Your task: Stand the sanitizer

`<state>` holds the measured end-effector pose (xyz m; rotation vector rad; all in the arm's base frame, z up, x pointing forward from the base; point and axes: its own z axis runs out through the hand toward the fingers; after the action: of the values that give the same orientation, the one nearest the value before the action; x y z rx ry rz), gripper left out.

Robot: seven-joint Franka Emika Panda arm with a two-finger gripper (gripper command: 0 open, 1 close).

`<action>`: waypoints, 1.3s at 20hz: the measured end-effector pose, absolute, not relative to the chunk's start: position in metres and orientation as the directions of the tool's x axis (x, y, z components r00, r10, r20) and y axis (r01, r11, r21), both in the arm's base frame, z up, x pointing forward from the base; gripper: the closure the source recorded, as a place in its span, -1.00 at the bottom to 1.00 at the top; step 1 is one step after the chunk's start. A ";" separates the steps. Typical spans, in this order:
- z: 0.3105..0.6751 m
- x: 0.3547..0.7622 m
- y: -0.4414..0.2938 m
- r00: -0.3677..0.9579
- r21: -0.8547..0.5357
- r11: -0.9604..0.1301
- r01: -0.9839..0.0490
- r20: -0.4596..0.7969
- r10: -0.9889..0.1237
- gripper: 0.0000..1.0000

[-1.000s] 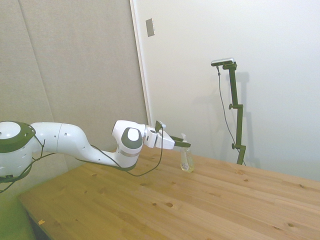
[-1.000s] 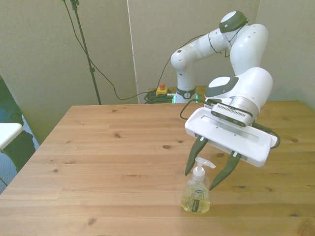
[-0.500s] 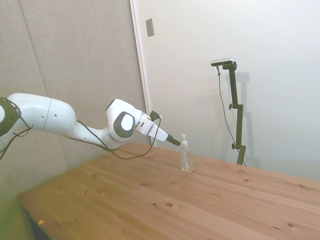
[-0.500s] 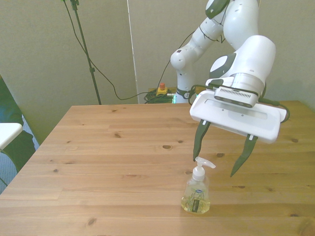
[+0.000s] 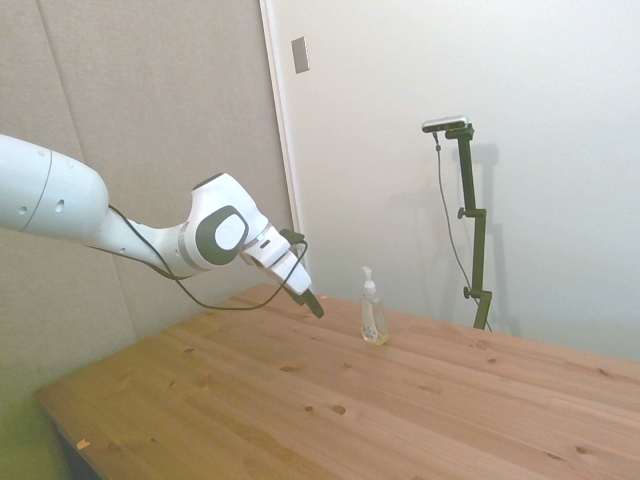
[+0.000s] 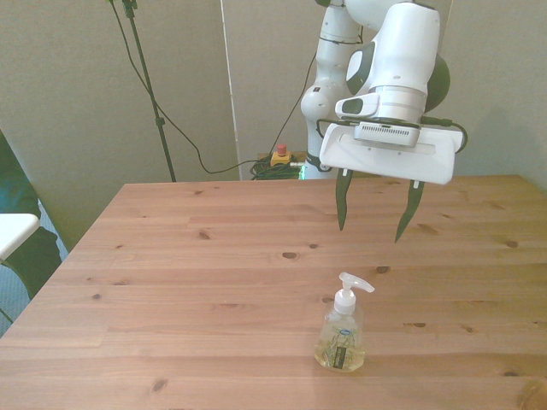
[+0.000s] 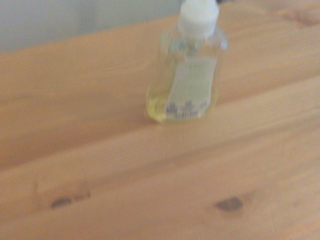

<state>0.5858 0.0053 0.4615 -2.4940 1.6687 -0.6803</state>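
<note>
The sanitizer (image 6: 343, 333) stands upright on the wooden worktop (image 6: 171, 282), near its edge closest to the front camera, pump top up (pale yellow liquid fills the lower part). The tool (image 6: 375, 209) hangs in the air farther back, well apart from it, fingers spread wide and empty.

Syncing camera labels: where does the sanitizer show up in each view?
Side view: the sanitizer stands upright on the table, right of the raised gripper.
Front view: upright near the table's near edge, below the gripper, whose jaws are open and clear of it.
Wrist view: it fills the upper middle, blurred, white pump top cut off.
Shared landmark: its white pump top.
</note>
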 end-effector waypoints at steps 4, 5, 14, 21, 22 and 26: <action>0.466 0.561 0.003 0.434 -0.189 -0.472 -0.861 0.211 -0.876 -1.00; 0.469 0.556 0.004 0.466 -0.179 -0.491 -0.853 0.163 -0.870 -1.00; 0.445 0.588 0.057 0.656 -0.019 -0.656 -0.754 -0.006 -0.754 -1.00; 0.451 0.576 0.064 0.715 0.012 -0.714 -0.700 0.021 -0.699 -1.00; 0.453 0.567 0.062 0.712 0.013 -0.712 -0.702 0.020 -0.702 -1.00; 0.458 0.533 0.051 0.689 -0.003 -0.689 -0.724 0.022 -0.724 -1.00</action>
<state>0.5334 0.0508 0.4584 -2.8929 1.2404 -0.0339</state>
